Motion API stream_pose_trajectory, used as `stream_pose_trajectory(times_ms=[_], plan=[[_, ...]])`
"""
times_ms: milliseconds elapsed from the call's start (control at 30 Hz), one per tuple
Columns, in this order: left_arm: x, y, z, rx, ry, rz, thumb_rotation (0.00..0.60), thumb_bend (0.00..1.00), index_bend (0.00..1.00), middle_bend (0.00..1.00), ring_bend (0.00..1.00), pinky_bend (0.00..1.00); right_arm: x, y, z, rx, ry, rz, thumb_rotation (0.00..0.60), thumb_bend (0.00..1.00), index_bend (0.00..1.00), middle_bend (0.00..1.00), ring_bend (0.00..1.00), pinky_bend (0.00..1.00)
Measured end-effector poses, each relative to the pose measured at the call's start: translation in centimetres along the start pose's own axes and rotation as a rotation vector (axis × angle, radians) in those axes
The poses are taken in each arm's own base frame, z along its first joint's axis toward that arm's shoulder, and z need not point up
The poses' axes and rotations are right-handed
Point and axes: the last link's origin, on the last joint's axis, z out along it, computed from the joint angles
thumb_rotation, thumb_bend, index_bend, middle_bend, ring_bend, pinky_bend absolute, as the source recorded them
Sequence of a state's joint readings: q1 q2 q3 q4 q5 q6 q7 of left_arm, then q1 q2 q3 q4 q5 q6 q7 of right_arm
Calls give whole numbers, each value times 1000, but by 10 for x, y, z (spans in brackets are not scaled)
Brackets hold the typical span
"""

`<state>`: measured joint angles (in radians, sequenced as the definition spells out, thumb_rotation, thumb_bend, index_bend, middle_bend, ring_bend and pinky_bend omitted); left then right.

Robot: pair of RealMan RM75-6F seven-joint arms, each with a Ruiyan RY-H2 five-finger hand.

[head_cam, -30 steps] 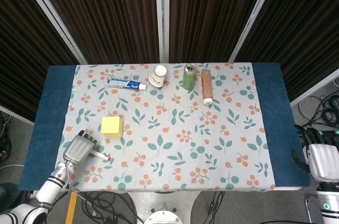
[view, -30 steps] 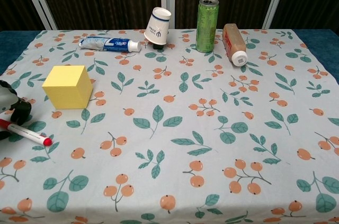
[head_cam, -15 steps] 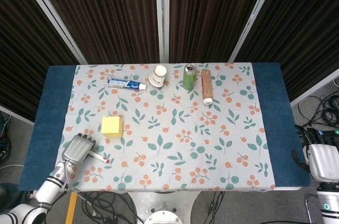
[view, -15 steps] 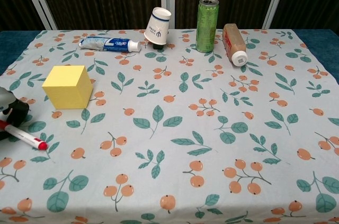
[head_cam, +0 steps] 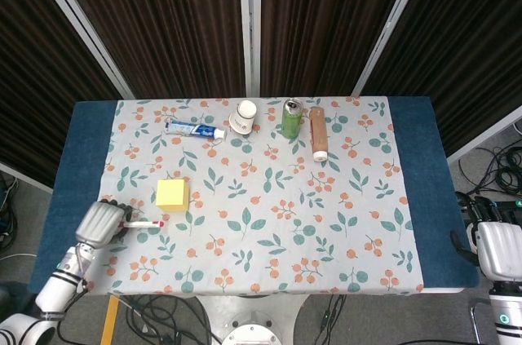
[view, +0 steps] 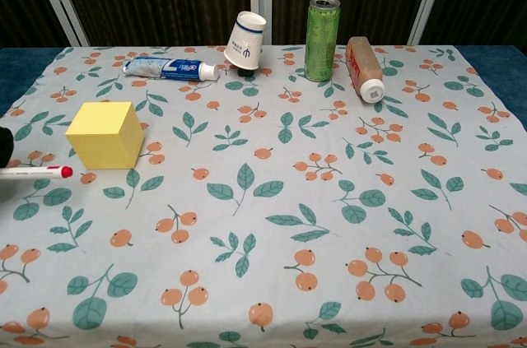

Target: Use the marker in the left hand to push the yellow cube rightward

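Note:
The yellow cube [head_cam: 172, 195] [view: 105, 134] sits on the floral cloth at the left side of the table. My left hand [head_cam: 101, 222] holds a white marker with a red cap [head_cam: 145, 223] [view: 37, 173], which points right and lies nearly level. Its red tip is just in front of the cube's near-left corner, a little apart from it. In the chest view only the marker and a dark sliver of the hand show at the left edge. My right hand [head_cam: 497, 250] hangs off the table's right side, and its dark fingers can be made out.
Along the far edge lie a toothpaste tube [head_cam: 193, 129] [view: 171, 69], a tipped paper cup [head_cam: 243, 116] [view: 246, 40], an upright green can [head_cam: 292, 119] [view: 321, 28] and a brown bottle on its side [head_cam: 319, 133] [view: 365, 67]. Blue table borders [head_cam: 73, 174] flank the floral cloth.
My left hand has moved left and a little away from me. The marker has swung from pointing down-right to nearly level, its red tip now closer to the cube. The cube has not moved.

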<state>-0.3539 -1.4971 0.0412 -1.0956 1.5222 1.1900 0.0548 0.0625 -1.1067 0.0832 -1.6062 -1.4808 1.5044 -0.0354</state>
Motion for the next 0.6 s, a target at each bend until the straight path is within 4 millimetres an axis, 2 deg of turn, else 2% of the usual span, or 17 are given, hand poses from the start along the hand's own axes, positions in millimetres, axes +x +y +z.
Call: stream_pose_trajectory(times_ms=[200,300,433,600], plan=[[-1,-30,-3,71,12,-15,600,438,676,688,514,555,0,-1,0,2,3,0,600,260,155,303,179,301],[-4,-39,-1,98,10,-27,600,439,676,688,514,556,0,-1,1,3,1,1,600,259,155,303,179,300],[-5,-44,9,107,8,-29,600,439,676,688,514,556,1,-2,1,4,4,-1,600,260,155,303,178,299],[-4,-40,31,80,1,-6,600,439,676,688,514,556,2,0,-1,-4,5,-4,600,255,155,304,179,298]])
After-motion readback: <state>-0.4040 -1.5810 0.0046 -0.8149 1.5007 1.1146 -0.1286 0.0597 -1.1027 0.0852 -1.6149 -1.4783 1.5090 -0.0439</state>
